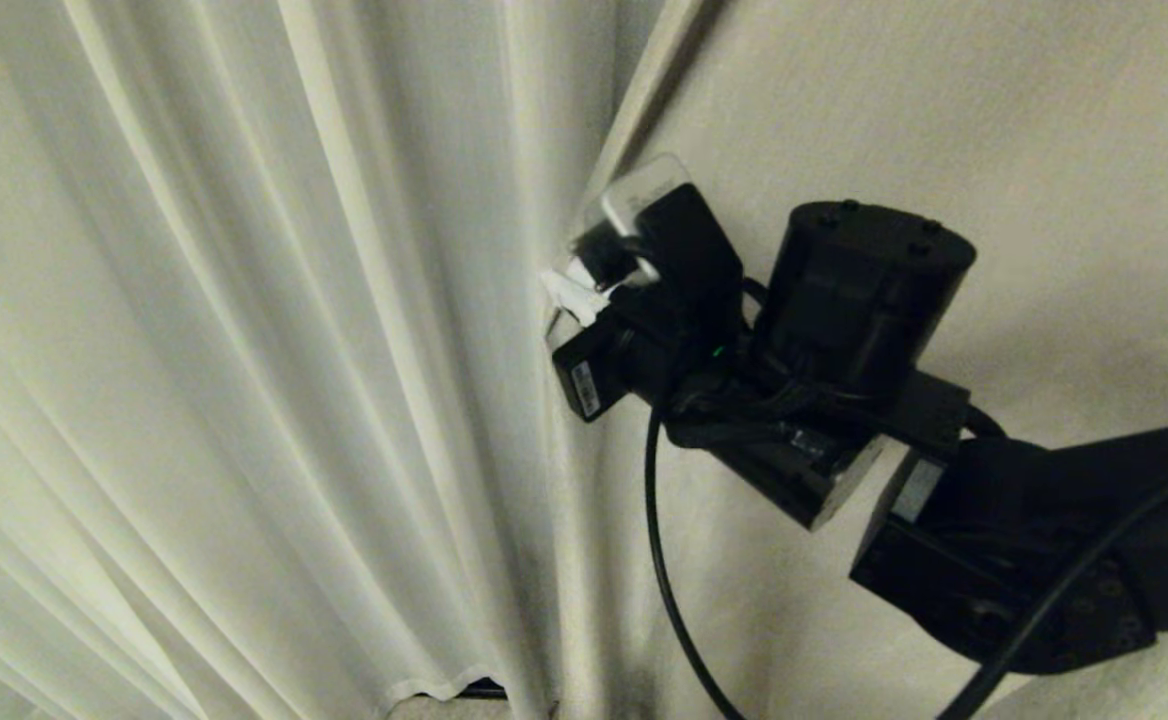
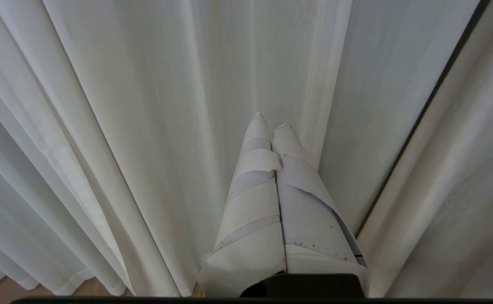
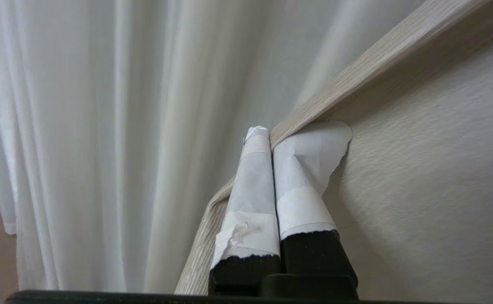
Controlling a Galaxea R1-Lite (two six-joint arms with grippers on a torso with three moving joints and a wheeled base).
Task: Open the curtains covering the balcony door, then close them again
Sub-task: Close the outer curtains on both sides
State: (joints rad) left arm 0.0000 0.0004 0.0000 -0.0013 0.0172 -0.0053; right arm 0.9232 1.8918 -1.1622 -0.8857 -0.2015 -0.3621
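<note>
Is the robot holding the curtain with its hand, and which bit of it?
Yes. The right end effector pinches the thick curtain by its woven side edge. The left end effector is shut on nothing.

curtains (image 1: 244,350): matt folded cloth | wall (image 1: 944,120): rough matt | trim (image 3: 356,76): woodgrain | right gripper (image 3: 272,133) fingers: paper-taped

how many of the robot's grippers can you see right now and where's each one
2. The right gripper sits shut at the thick curtain's edge, beside the sheer curtain. The left gripper is shut, facing curtain folds.

Black right arm (image 1: 994,540), looping black cable (image 1: 656,560), white-taped jaws.
</note>
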